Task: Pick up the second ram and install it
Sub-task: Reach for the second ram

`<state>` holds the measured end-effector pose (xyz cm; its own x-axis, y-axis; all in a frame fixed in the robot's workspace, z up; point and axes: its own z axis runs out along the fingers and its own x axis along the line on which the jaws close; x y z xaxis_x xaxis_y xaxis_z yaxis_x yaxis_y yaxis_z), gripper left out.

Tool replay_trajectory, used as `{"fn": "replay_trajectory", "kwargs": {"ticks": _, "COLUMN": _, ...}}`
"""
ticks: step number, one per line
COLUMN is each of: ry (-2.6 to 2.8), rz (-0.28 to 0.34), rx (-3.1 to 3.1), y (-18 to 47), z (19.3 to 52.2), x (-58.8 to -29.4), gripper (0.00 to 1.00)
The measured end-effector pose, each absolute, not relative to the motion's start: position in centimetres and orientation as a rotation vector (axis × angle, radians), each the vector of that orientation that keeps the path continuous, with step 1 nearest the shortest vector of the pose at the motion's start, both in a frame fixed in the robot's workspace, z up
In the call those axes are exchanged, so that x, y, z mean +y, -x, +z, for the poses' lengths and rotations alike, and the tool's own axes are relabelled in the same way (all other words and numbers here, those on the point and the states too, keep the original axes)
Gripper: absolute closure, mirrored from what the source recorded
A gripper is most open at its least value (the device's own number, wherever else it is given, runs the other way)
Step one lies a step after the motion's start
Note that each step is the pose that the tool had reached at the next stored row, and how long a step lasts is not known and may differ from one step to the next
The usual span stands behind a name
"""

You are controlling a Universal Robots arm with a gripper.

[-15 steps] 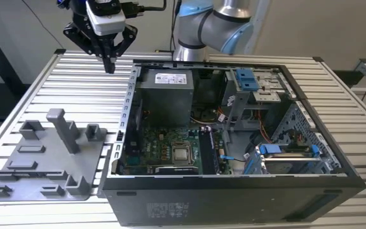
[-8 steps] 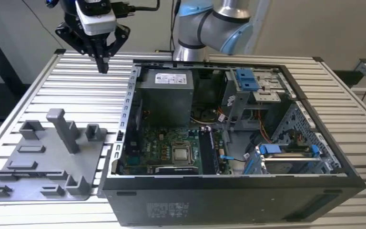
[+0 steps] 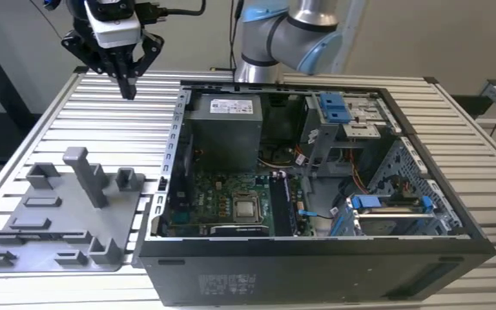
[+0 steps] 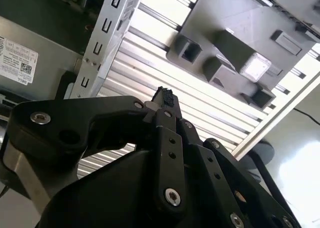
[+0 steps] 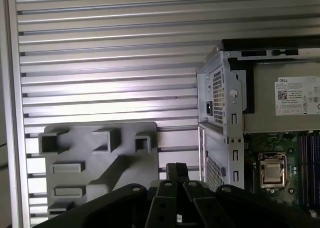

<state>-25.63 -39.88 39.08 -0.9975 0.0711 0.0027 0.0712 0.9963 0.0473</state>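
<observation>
A: Outside the computer case (image 3: pixel 317 274), off its far corner on the exterior view's left, the gripper (image 3: pixel 128 92) hangs above the slatted table (image 3: pixel 101 129), pointing straight down.

B: How do the fingers stand?

A: Pressed together into one narrow tip. In the second wrist view the fingertips (image 4: pixel 165 94) meet, and I can see nothing gripped between them. The first wrist view shows the same closed tip.

B: And the second ram?

A: I cannot pin it down. Inside the case, on the motherboard (image 3: pixel 217 194), long dark memory slots (image 3: pixel 280 203) run just beside the processor socket (image 3: pixel 246 208), on the exterior view's right of it. Whether a stick sits in them, I cannot tell.

B: What else lies near the case?

A: A grey holder tray (image 3: pixel 62 216) lies flat on the table just beside the case, on the exterior view's left. Its tall post (image 3: pixel 82 174) stands upright. The gripper is apart from the tray, farther from the camera and touching neither tray nor case.

B: And inside, near that far corner?

A: The grey power supply (image 3: pixel 222 129).
</observation>
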Motion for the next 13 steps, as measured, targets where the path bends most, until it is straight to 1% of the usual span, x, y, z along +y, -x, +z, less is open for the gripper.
{"fn": "replay_trajectory", "kwargs": {"ticks": 13, "ry": 0.112, "rz": -0.074, "rx": -3.137, "y": 28.7, "z": 38.8, "x": -39.9, "gripper": 0.89}}
